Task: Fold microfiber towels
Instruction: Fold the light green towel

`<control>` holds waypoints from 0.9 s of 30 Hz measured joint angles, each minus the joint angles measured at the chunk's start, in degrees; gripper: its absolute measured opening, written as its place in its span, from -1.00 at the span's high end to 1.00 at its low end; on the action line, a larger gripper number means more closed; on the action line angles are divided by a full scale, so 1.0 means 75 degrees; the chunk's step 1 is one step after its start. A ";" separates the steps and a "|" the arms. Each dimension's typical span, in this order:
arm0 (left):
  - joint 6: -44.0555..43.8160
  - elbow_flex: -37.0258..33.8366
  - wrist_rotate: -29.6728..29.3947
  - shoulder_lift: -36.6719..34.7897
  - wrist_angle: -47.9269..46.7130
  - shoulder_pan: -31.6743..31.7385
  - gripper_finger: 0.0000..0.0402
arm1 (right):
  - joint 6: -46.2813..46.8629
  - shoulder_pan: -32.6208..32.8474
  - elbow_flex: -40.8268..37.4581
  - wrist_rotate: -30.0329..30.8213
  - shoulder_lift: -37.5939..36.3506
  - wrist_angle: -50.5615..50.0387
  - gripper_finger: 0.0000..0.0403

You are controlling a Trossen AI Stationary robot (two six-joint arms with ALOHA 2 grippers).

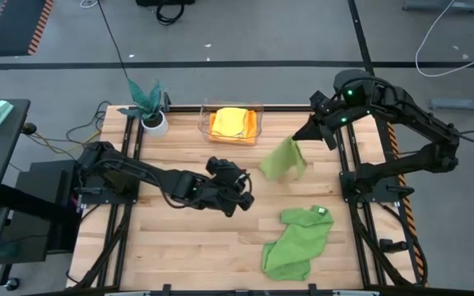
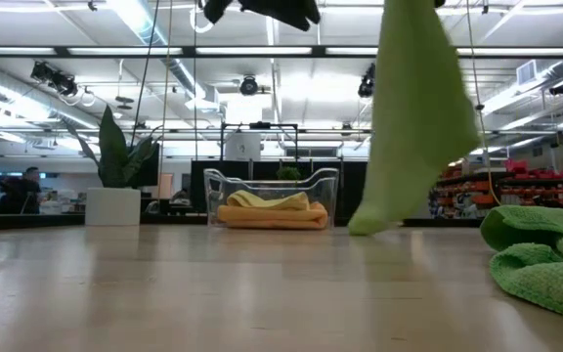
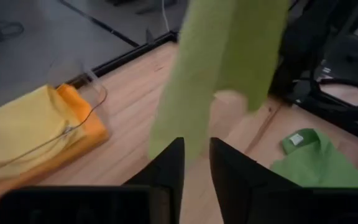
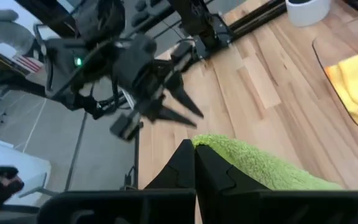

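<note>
Lime towel (image 1: 284,159) in shut right jaws, left ajar.

Bare table (image 1: 179,238) beside hanging lime towel (image 1: 283,160)

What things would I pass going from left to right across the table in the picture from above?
Teal-leaved plant in a white pot → clear bin holding folded yellow and orange towels → hanging lime green towel → crumpled mid-green towel with a white tag.

The left arm reaches high across the table's middle; the left gripper (image 1: 239,187) has its fingers (image 3: 166,171) slightly apart, holding nothing. The right arm is raised at the far right side, and the right gripper (image 1: 301,136) is pinched closed on a lime green towel (image 1: 284,159).
</note>
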 joint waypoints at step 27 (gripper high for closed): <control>0.0308 -0.0003 0.1135 0.0568 0.0562 0.0080 0.49 | -0.0063 0.0000 -0.0006 -0.1036 0.1018 0.0922 1.00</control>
